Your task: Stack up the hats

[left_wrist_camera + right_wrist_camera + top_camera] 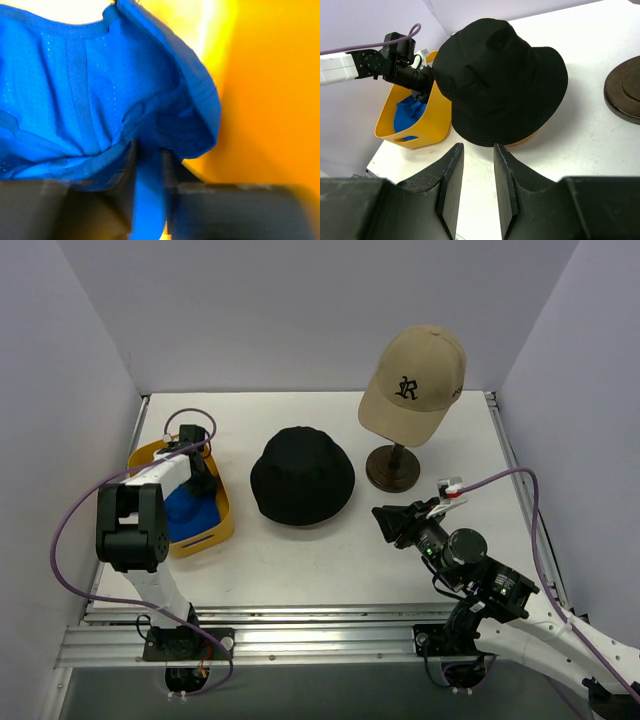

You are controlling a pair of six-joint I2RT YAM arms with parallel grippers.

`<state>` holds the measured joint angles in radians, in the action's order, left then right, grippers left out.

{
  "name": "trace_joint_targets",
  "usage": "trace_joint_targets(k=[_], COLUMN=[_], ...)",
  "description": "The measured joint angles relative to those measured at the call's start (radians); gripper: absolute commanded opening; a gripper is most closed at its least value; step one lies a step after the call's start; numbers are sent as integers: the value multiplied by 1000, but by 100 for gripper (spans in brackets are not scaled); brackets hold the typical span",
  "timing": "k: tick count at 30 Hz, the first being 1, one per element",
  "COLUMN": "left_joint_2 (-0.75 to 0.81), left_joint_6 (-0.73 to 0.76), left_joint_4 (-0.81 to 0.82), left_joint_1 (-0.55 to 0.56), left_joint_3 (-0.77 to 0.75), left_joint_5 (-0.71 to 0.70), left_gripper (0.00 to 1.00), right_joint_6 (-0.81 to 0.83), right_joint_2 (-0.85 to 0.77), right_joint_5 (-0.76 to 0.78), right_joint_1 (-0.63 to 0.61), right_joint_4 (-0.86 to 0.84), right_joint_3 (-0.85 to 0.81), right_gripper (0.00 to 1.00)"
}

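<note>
- Your left hand (pixel 200 478) is down inside the yellow tray (pixel 227 512), at 9 o'clock from the black bucket hat (pixel 302 476), and it is clamped on a fold of the bright blue baseball cap (pixel 188 514). The wrist view shows a strip of blue cloth filling the gap.
- That pinch looks thin and near an edge, and the wrist view is blurred, so judge the hold by how the cap follows you.
- Lift straight up and slowly. The cap is soft and slumped against the tray wall, and a sideways pull would likely drag the tray along or snag the brim on the rim.
- Once the whole cap hangs clear of the rim, carry it toward 3 o'clock, over the black hat's crown in the middle of the desk (pixel 300 565).
- Your right hand (pixel 477 150) hovers at 4 o'clock from the black hat, narrow and empty, pointing at the brim. Leave it outside the carry path, or use it to steady the brim when the cap lands.
- The tan baseball cap (pixel 415 375) sits on the wooden stand (pixel 393 468) at 1 o'clock, not yet stacked. That one is a job for later.
</note>
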<state>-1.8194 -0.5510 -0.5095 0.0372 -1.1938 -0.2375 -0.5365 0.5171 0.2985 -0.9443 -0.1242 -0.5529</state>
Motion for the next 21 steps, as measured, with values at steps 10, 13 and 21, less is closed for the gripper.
trace_joint_targets(k=[10, 13, 21], left_joint_2=[-6, 31, 267], left_joint_6=[-11, -13, -10], left_joint_4=[-42, -71, -170], left_joint_1=[0, -1, -5], left_joint_3=[-48, -55, -137], left_joint_5=[-46, -55, -67], left_gripper=[2, 2, 2], right_joint_6=[8, 8, 15], right_joint_2=[-4, -4, 14], right_joint_5=[10, 11, 10], right_joint_1=[0, 0, -1], right_joint_4=[17, 17, 21], right_joint_3=[0, 0, -15], right_gripper=[27, 26, 27])
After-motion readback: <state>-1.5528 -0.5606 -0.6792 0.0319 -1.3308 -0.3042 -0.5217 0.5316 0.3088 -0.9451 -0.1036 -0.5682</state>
